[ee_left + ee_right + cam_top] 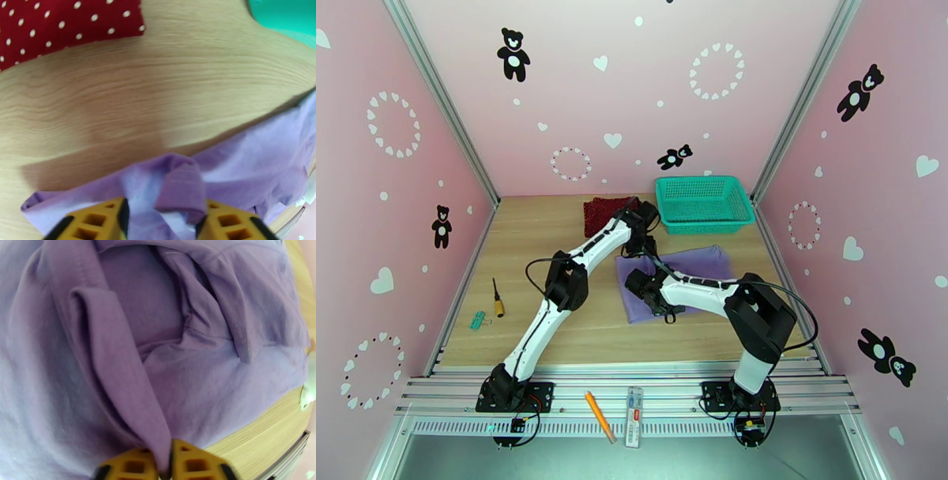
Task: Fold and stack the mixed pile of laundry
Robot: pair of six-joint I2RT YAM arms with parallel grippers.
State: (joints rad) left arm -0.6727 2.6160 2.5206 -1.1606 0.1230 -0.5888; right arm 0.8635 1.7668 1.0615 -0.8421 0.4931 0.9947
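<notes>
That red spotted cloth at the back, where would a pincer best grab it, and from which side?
Probably at its near corner on the teal basket side, coming from the near side. The red spotted cloth lies flat, with no raised fold to pinch, and that corner has bare wooden table beside it, leaving room to slip under the edge.

Built as two slim arms, left arm (541, 328) and right arm (703, 294), from glossy white shell links set between matt black joint housings. Bolted through flat black base plates (513, 393) at the near edge of the pale wooden tabletop (521, 237) (with small circuit boards (517, 426) and red and black wires just below each). Trailed by thin black cables (815, 320) looping off the elbows. Tipped with yellow-orange moulded plastic fingers (94, 223), pierced by rectangular cut-outs and edged black inside, on left gripper (164, 207) and right gripper (165, 455) alike.
</notes>
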